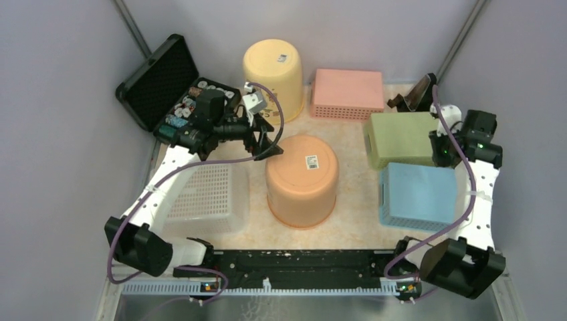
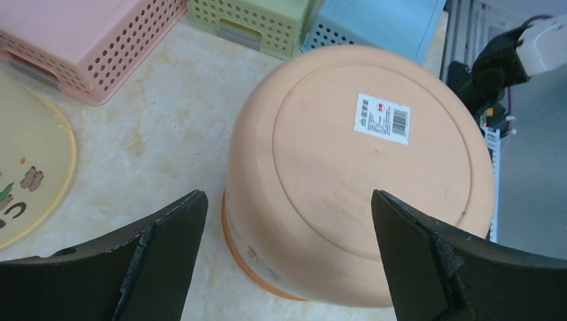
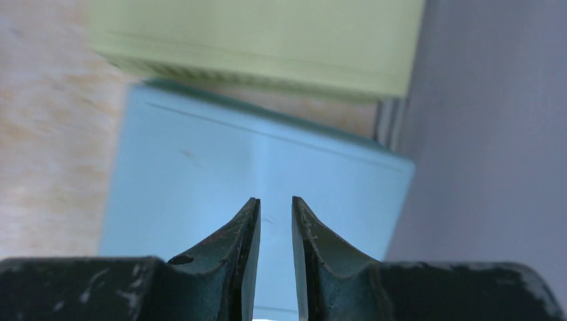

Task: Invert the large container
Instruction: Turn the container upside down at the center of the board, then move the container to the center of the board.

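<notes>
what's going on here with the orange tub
The round orange plastic tub between the two arms already sits bottom up, with its barcode sticker facing the ceiling. The left arm's fingers hang wide open above it, gripping nothing. The right arm's fingers hover over the pale blue perforated plastic basket with only a narrow gap between them, and they are empty.
</notes>
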Controlling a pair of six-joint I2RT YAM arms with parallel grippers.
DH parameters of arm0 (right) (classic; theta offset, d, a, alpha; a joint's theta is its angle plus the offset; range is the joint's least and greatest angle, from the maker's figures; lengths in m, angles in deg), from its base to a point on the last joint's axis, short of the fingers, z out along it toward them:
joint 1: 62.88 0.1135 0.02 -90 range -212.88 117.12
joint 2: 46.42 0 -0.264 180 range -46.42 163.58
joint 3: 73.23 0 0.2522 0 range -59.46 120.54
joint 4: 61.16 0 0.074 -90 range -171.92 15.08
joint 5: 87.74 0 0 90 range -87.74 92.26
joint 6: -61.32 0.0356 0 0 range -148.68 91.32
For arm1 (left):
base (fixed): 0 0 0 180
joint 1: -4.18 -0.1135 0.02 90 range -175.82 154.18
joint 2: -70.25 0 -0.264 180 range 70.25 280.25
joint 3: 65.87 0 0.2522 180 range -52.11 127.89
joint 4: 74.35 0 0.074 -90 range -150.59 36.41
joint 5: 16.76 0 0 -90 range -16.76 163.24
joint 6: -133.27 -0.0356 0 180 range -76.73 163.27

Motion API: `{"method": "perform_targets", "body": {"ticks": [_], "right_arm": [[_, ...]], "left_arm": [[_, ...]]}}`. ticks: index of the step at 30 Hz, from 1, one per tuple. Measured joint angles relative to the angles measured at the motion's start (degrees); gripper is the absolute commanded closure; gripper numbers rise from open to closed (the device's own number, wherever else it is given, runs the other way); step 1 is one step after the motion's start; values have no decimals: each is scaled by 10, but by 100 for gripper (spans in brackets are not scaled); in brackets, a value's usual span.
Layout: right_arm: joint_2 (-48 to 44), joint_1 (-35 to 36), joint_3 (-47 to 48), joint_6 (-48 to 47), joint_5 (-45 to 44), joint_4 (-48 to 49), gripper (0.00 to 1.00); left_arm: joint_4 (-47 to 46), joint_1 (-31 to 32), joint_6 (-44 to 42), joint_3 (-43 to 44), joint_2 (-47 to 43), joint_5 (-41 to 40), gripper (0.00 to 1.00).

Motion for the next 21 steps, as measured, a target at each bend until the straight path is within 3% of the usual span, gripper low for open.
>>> {"method": "perform_targets", "body": {"ticks": [4, 10, 21], "right_arm": [[6, -108, -47, -68, -47, 2, 77], [43, -253, -51, -134, -49, 18, 77], [115, -331, -113, -194, -68, 109, 79]], "left_arm": [[53, 0, -66, -5, -26, -7, 1], [110, -1, -128, -18, -43, -10, 1], [140, -2, -158, -30, -64, -11, 1]]}}
